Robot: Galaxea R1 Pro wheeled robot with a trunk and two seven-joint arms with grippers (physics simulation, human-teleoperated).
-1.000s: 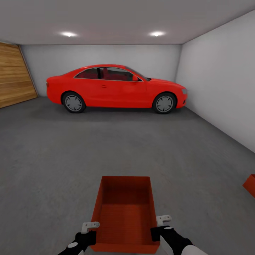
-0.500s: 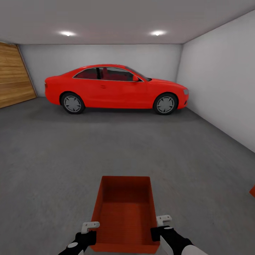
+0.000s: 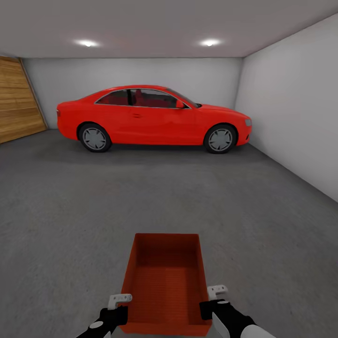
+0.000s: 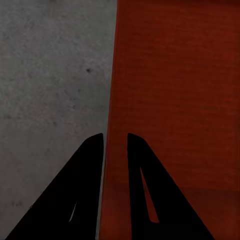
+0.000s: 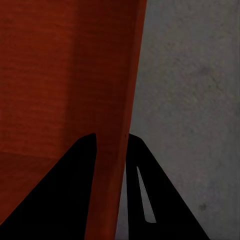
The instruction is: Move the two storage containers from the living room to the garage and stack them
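Carrying one storage container (image 3: 165,281) through the garage, both end effectors clamped on its side walls.
Left end effector (image 4: 115,142) pinches the left wall, one finger inside, one outside; right end effector (image 5: 111,142) same on the right wall. Container held low, centred in front, above the grey concrete floor (image 3: 70,211). Red car (image 3: 152,117) parked at the far wall.

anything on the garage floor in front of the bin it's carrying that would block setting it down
Nothing visible does. The storage container, held by the left gripper and right gripper, has bare concrete floor ahead; the red car is parked far back by the wall.
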